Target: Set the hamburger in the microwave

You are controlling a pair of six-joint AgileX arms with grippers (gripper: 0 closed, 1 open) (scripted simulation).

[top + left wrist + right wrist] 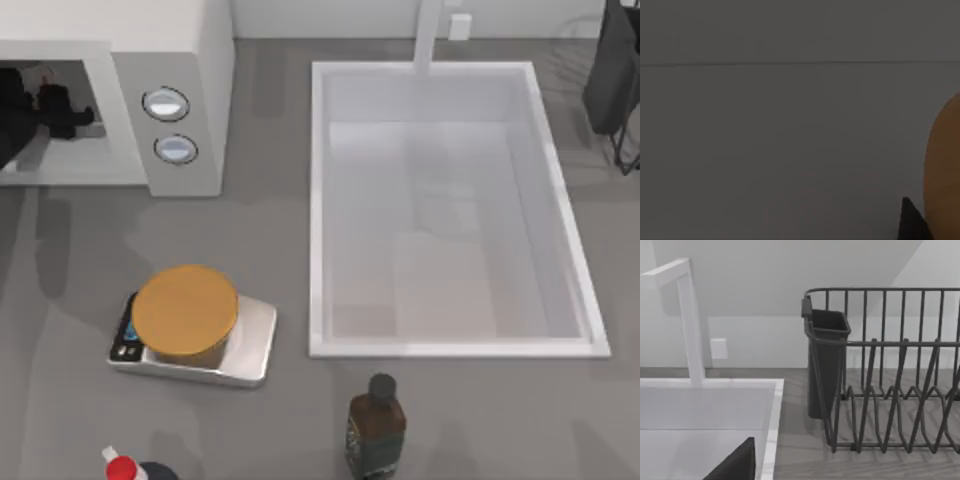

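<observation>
From above, the microwave point(170, 60) stands at the table's far left, its two round knobs point(166, 104) on the grey panel beside the front cavity. My left arm reaches into that cavity, and the dark mass of the left gripper point(45, 110) sits inside it; whether its fingers are spread or pinching I cannot tell. Nearer the front, a kitchen scale point(195, 345) with an orange-tan disc rests well apart from the microwave. The white sink point(320, 200) fills the middle and right of the table, with a brown bottle point(376, 425) near its front edge and a red-capped bottle point(120, 467) at the front left. A dark dish rack point(612, 80) stands at the far right.

The left wrist view is dim: plain grey cavity wall, with the golden-tan curve of the hamburger point(945, 170) close against a dark fingertip point(911, 222). The burger lies just beside that finger, inside the microwave; contact cannot be judged.

The right wrist view shows the sink's rim point(771, 425), the faucet point(687, 315) and the dish rack point(890, 370) with its cutlery cup point(825, 360); a dark finger point(737, 465) of the right gripper hangs over the sink
</observation>
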